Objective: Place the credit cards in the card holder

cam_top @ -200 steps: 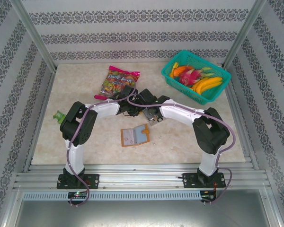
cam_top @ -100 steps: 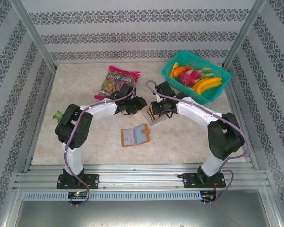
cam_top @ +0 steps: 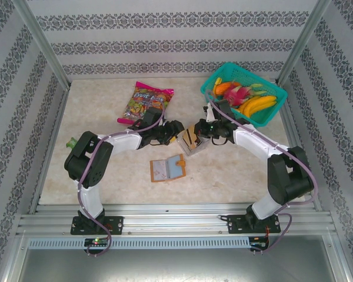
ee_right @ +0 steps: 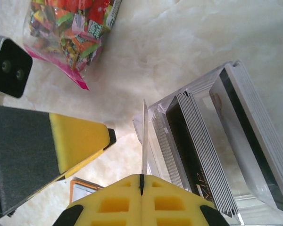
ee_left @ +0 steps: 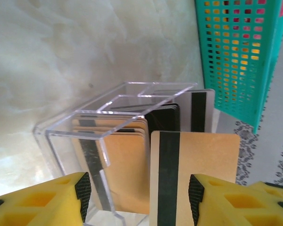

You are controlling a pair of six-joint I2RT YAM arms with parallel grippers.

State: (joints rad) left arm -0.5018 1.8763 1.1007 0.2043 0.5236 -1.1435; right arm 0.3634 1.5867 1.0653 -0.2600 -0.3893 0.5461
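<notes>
Right tool pinched shut on tan credit card. Left tool jaws apart, gripping nothing. Best: lift card clear of acrylic tray, carry steady to open card holder, slide edge-first into pocket.

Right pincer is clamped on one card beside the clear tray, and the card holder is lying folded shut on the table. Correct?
Not quite: the card holder lies open, pale blue and white inside up, as the top external view shows. The right pincer is indeed clamped on one card beside the clear tray.
</notes>
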